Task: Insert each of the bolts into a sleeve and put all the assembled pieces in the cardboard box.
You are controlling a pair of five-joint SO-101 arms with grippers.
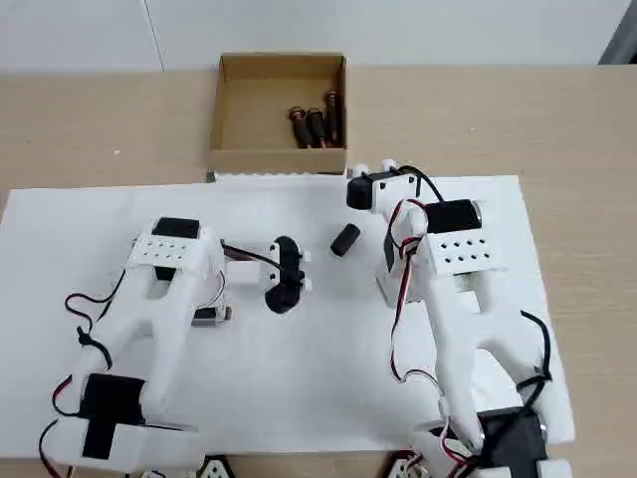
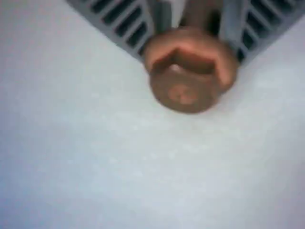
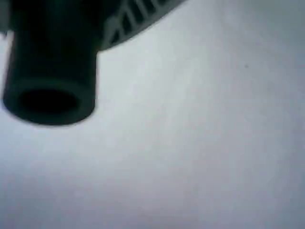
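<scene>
My left gripper (image 2: 190,24) is shut on a copper bolt (image 2: 186,81), whose head hangs just above the white paper. In the high view the left gripper (image 1: 284,287) sits at the paper's middle. A black sleeve (image 1: 345,240) lies tilted on the paper between the two arms. Another, held in my right gripper, looms close in the right wrist view, with the sleeve's (image 3: 47,76) open end facing the camera. My right gripper (image 1: 378,199) stands just right of the lying sleeve, near the paper's far edge. The cardboard box (image 1: 254,110) at the back holds several copper and black assembled pieces (image 1: 317,124).
A white paper sheet (image 1: 299,398) covers the wooden table (image 1: 577,129) under both arms. Cables (image 1: 403,299) loop along the right arm.
</scene>
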